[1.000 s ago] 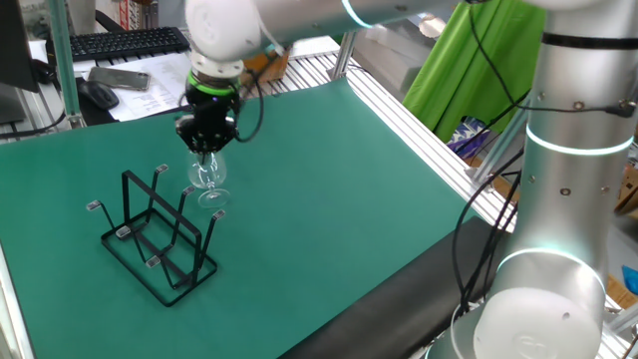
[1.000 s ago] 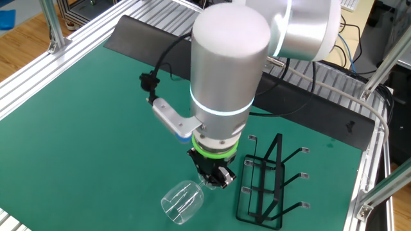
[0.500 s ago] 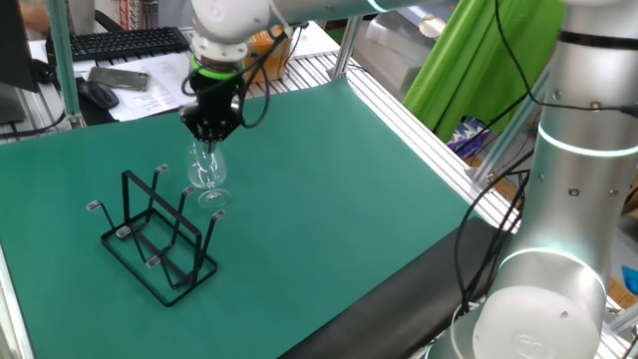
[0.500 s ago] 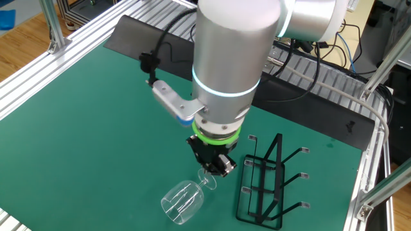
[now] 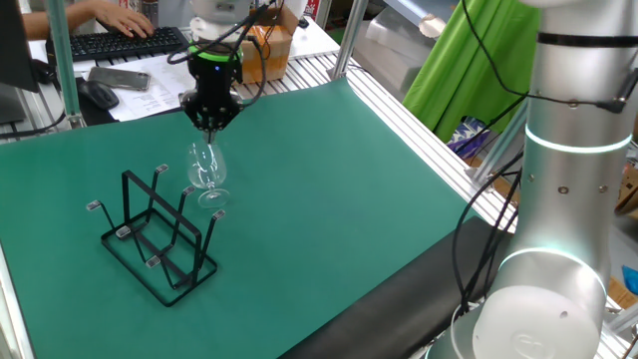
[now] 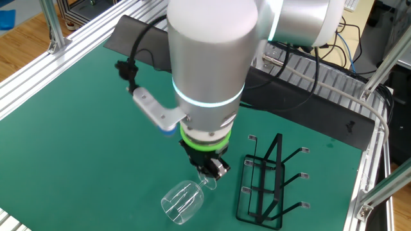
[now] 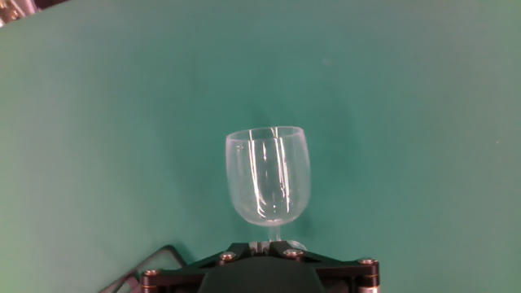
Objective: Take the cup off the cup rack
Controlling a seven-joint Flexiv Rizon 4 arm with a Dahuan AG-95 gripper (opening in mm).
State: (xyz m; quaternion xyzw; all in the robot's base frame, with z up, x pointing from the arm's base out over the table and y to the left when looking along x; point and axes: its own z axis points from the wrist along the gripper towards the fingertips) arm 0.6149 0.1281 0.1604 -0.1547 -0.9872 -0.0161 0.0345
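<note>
Clear glass, the cup (image 6: 183,200) lies on its side on the green mat (image 5: 329,189), just beside the black wire rack (image 6: 263,186), its foot toward the rack and its open mouth pointing away; the hand view shows its bowl (image 7: 268,175) resting on bare mat. Since a second ago the gripper (image 5: 211,124) has lifted from right over the cup and now hangs above it, fingers pressed fully together and holding nothing. The cup itself has not shifted between the pictures. That reads as the cup already being off the rack and let go, so the task looks all but done and the arm is likely clearing away. Beyond the mat, past the rack, sit a keyboard (image 5: 125,42) with a person's hand (image 5: 120,18) on it and a mouse (image 5: 100,95). Nothing on the mat blocks the arm's way up; only the rack's upright prongs stand close to the cup.
</note>
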